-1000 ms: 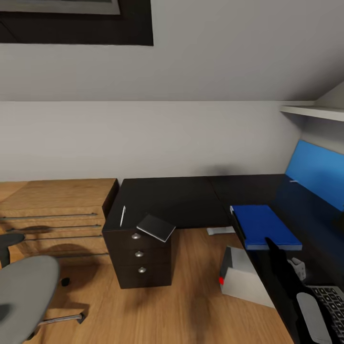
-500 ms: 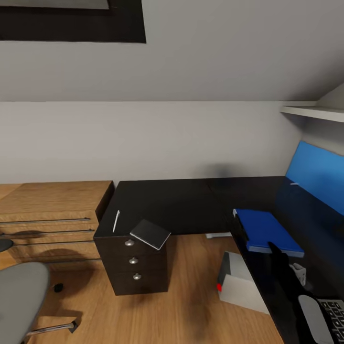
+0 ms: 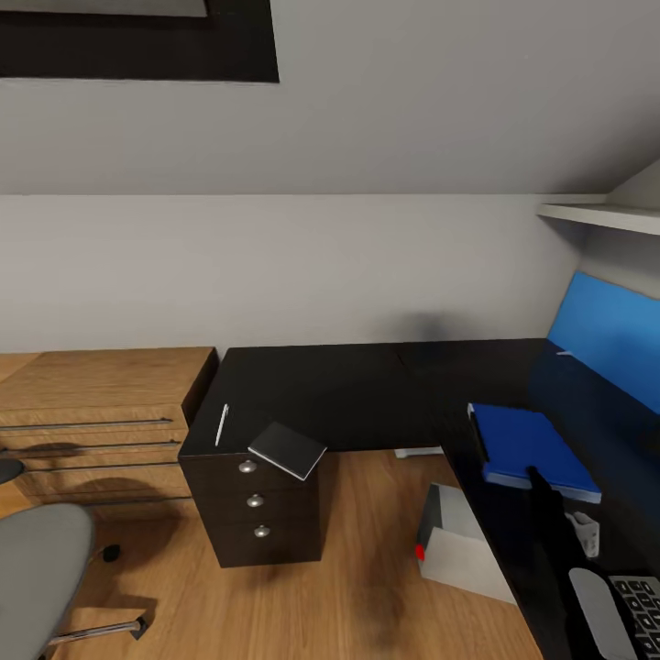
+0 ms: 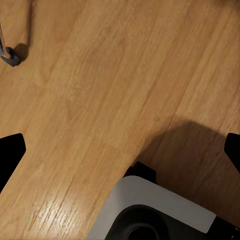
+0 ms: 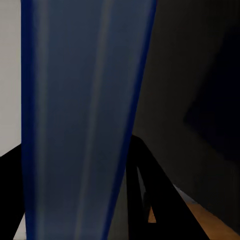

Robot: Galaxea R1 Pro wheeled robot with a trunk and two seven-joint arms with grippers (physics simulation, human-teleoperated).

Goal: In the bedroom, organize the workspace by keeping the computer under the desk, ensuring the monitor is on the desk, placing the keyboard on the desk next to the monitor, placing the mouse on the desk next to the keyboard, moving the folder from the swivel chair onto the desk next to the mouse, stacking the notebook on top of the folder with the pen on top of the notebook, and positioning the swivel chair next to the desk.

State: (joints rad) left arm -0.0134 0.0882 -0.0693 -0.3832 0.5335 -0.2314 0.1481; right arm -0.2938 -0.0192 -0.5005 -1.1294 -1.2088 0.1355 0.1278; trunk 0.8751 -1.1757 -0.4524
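The robot's black right arm [image 3: 550, 532] reaches forward over the black-topped desk [image 3: 367, 385], its gripper [image 5: 75, 220] clamped on the bright blue flat folder [image 3: 532, 445] lying there beside the keyboard [image 3: 642, 605].

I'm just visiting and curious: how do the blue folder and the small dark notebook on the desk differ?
The folder is bright blue and clearly larger; the notebook is near-black and smaller. The folder lies wholly on the desk, while the notebook pokes a corner over the edge above the drawers. Both are flat rectangles.
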